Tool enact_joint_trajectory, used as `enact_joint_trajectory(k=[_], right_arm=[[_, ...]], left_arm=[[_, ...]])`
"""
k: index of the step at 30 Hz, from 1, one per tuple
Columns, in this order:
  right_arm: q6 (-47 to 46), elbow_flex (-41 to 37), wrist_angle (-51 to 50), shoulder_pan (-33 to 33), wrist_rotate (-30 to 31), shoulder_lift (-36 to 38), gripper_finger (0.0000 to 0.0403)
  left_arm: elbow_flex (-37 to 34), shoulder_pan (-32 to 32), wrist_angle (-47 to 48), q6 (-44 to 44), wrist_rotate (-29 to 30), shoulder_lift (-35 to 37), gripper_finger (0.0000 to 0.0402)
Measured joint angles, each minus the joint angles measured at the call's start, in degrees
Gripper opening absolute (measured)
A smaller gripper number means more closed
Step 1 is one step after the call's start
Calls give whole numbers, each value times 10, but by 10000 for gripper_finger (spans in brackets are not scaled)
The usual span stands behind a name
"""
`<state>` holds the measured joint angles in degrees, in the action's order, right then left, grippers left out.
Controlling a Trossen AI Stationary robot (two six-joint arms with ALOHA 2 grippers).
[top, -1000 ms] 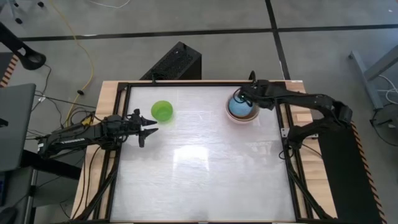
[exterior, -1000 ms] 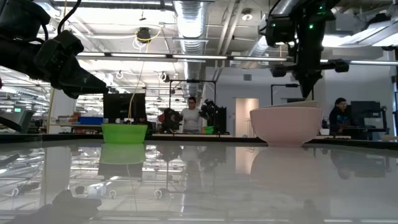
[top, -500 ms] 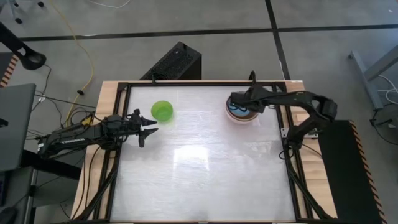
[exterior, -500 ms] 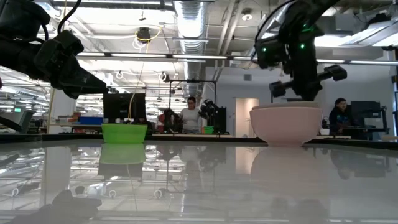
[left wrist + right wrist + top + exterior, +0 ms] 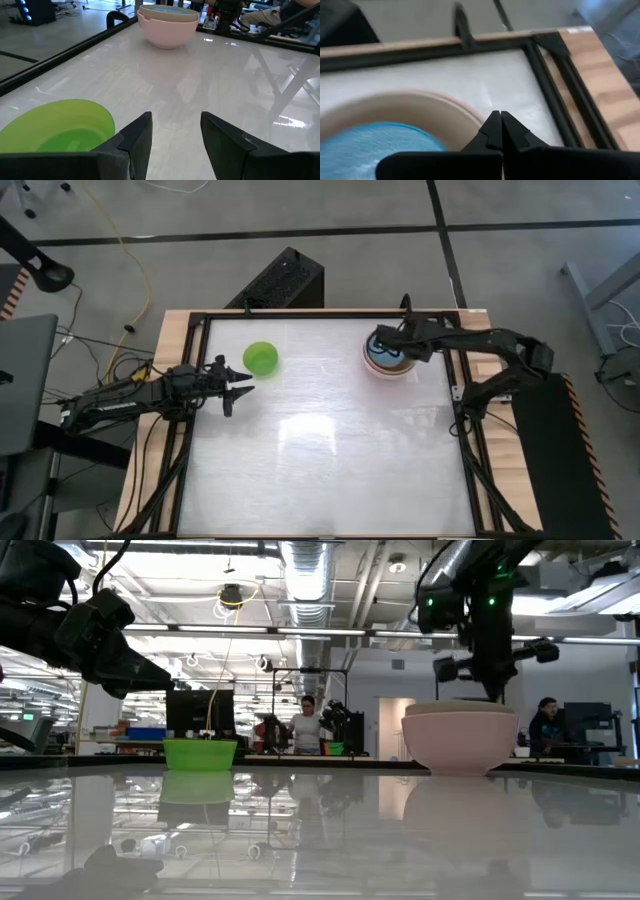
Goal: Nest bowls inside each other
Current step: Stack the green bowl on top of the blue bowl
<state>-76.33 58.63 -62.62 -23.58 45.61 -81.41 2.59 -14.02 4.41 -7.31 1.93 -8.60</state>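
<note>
A salmon-orange bowl stands at the table's far right with a grey-beige bowl and a blue bowl nested in it; the stack also shows in the low view and the left wrist view. My right gripper is shut just above the stack's far rim, slanting down. A bright green bowl rests upright on its base at the far left. My left gripper hovers open just on its near side, pointing about level. My right gripper has its shut fingertips right at the far rim of the grey-beige bowl, coming from above at a slant. Whether they touch the rim I cannot tell. The stack stands on the table.
A black frame borders the white tabletop, with a corner post close behind the stack. The table's middle and near half lie bare. People sit in the room beyond the table.
My right gripper, shut throughout, has sunk a little over the stacked bowls and its wrist has turned, swinging first toward the table's left and then partly back. The grey-beige bowl, tilted before, now sits level in the salmon-orange one; the salmon-orange and green bowls have stayed in place.
</note>
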Motion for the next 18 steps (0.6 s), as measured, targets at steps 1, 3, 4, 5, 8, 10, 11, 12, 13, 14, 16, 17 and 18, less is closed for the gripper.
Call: enact_joint_trajectory(k=[1,3,4,5,8,10,11,12,13,14,16,17,18], right_arm=[[8,0,16,8,8,8,5],[41,0,72,25,21,18,5],[64,0,112,34,26,20,5],[93,0,162,44,28,19,5],[218,0,360,75,21,3,5],[309,0,512,92,-6,-19,5],[349,0,586,99,-24,-32,5],[384,0,653,106,-41,-46,5],[407,0,715,112,-57,-60,5],[421,0,769,118,-69,-75,5],[434,1,859,125,-92,-108,5],[441,4,887,126,-110,-127,5],[449,12,900,127,-131,-146,5]], left_arm=[[0,0,0,0,0,0,158],[0,0,0,0,0,0,158],[0,0,0,0,0,0,158],[0,0,0,0,0,0,158],[0,0,0,0,0,0,158],[0,0,0,0,0,0,158],[0,0,0,0,0,0,158],[0,0,0,0,0,0,158],[0,0,0,0,0,0,158],[0,0,0,0,0,0,158],[0,0,0,0,0,0,158],[0,0,0,0,0,0,158],[0,0,0,0,0,0,158]])
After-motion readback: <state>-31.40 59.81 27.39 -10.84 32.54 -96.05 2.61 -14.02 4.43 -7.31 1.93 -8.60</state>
